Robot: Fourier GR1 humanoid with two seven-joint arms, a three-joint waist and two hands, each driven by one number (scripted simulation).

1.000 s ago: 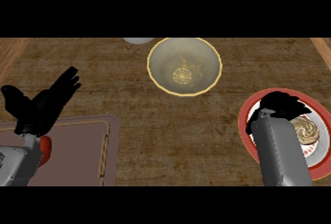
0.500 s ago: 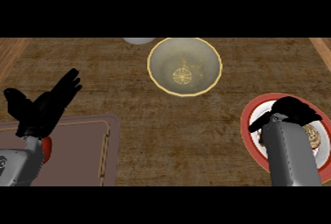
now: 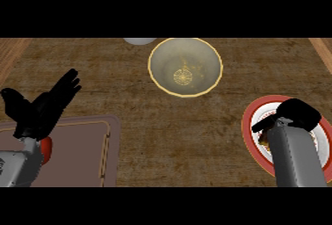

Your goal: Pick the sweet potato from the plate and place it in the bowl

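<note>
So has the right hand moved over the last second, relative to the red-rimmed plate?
Yes. The right hand has slid slightly toward the view's right, staying over the red-rimmed plate's upper part.

The right hand (image 3: 295, 113) and its forearm cover most of the plate (image 3: 259, 115), hiding the sweet potato; the plate's right side runs off the edge.

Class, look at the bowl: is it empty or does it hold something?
Empty. The bowl shows only its bare patterned inside; the right hand is over the plate.
</note>
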